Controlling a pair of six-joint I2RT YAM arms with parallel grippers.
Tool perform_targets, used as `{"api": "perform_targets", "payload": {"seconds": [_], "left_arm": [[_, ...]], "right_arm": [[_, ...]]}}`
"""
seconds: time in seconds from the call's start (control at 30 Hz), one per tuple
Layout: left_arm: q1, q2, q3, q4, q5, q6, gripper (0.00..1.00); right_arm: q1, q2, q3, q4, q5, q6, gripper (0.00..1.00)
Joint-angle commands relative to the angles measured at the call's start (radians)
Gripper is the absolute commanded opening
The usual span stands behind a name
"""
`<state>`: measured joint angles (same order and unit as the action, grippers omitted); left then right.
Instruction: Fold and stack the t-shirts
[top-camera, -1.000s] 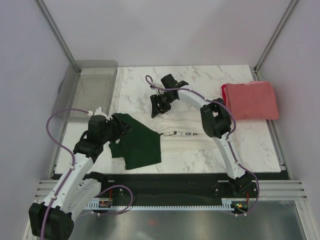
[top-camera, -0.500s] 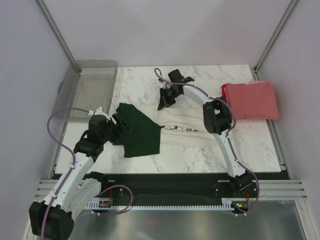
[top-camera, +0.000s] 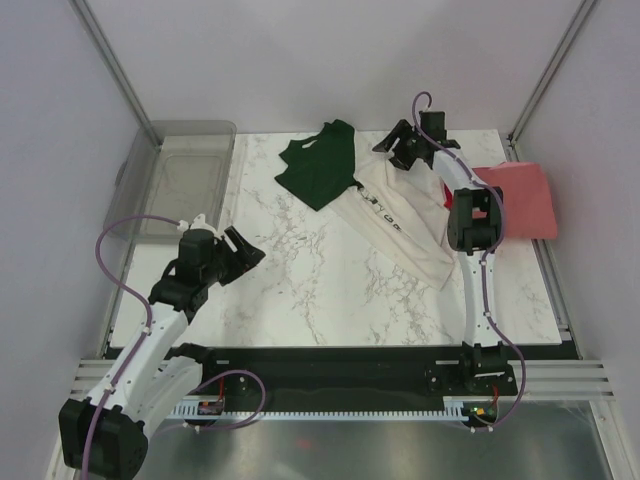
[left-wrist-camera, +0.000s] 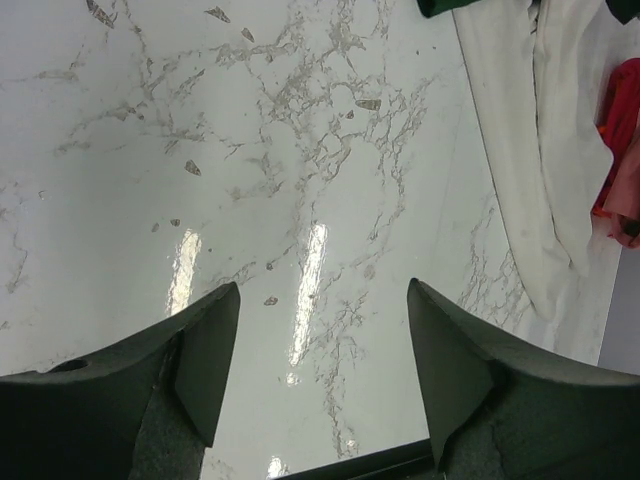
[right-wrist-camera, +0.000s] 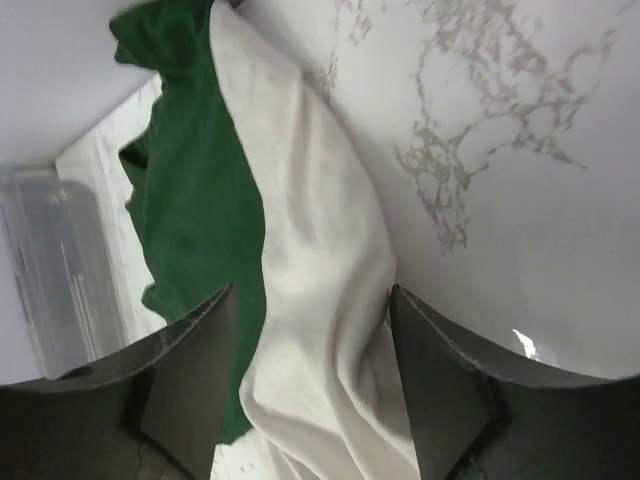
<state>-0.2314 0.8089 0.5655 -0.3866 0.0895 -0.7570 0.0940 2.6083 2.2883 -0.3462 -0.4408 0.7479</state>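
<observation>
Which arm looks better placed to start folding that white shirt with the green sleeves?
Probably the right. The right gripper hangs open directly over the cream-white shirt at the far side, with cloth showing between its jaws. The left gripper is open above bare table, well apart from the shirt.

White arms (top-camera: 150, 338); black joints (top-camera: 468, 222); purple cables (top-camera: 105, 262)

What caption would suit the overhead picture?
Right gripper open over the crumpled cream-and-green t-shirt, coral-red t-shirt beside it, left gripper open above the marble table.

A clear grey plastic bin (top-camera: 186, 186) sits at the far-left edge of the white marble table (top-camera: 320, 292).
</observation>
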Motion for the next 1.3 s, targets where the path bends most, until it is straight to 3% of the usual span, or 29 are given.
{"api": "perform_targets", "payload": {"seconds": [0.0, 0.2, 0.4, 0.5, 0.63, 0.7, 0.93, 1.1, 1.27], "left_arm": [[-0.002, 0.013, 0.007, 0.037, 0.015, 0.036, 0.75], [-0.051, 0.169, 0.022, 0.182, 0.039, -0.005, 0.75], [-0.124, 0.432, 0.169, 0.252, 0.044, -0.024, 0.75], [-0.129, 0.449, 0.204, 0.253, 0.033, -0.015, 0.75], [-0.129, 0.420, 0.211, 0.247, 0.007, 0.015, 0.75], [-0.129, 0.405, 0.205, 0.239, 0.013, 0.021, 0.75], [-0.132, 0.314, 0.131, 0.241, 0.044, 0.028, 0.75], [-0.131, 0.228, 0.067, 0.247, 0.050, 0.031, 0.75], [-0.131, 0.196, 0.043, 0.249, 0.059, 0.036, 0.75]], "right_arm": [[0.036, -0.014, -0.002, 0.072, 0.019, -0.014, 0.77], [0.052, -0.267, -0.192, 0.004, 0.088, -0.303, 0.77], [0.134, -0.546, -0.467, -0.114, 0.388, -0.516, 0.79], [0.170, -0.692, -0.697, -0.122, 0.520, -0.536, 0.80], [0.216, -0.908, -0.913, -0.126, 0.585, -0.510, 0.77], [0.239, -0.976, -0.990, -0.137, 0.614, -0.493, 0.71], [0.361, -1.246, -1.292, -0.194, 0.706, -0.383, 0.66], [0.389, -1.311, -1.409, -0.221, 0.714, -0.323, 0.64], [0.397, -1.246, -1.432, -0.221, 0.764, -0.318, 0.60]]}}
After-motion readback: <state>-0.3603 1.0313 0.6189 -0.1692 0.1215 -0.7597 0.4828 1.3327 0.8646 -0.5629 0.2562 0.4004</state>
